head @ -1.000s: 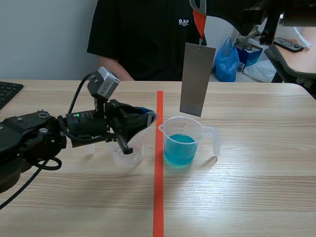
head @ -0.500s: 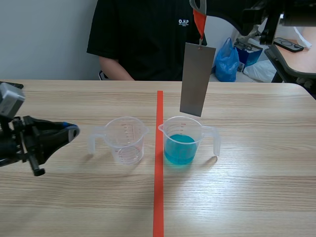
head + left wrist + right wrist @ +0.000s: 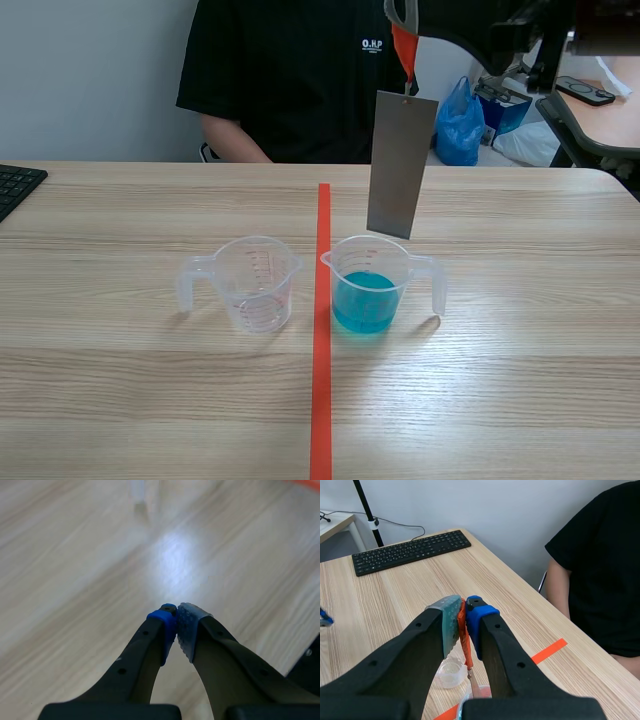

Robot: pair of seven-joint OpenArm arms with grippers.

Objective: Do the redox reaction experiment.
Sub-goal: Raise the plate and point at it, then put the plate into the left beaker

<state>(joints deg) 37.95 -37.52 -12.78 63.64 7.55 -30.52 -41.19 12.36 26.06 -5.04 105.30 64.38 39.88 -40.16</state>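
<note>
The right gripper point(image 3: 462, 604), raised above the table point(image 3: 520, 380), pinches an orange strap point(image 3: 404, 50). A grey metal plate point(image 3: 400, 165) hangs from the strap just over a cup of blue liquid point(image 3: 372, 285). An empty cup point(image 3: 255, 283) stands beside it. The left gripper point(image 3: 176, 611) is clenched on nothing.

Table point(image 3: 120, 400) is pale wood grain with a slight sheen. Empty cup point(image 3: 258, 283) and filled cup point(image 3: 375, 270) are both clear, smooth plastic. Plate point(image 3: 400, 165) looks like matt grey metal, hanging off a smooth orange strip point(image 3: 463, 630).
</note>
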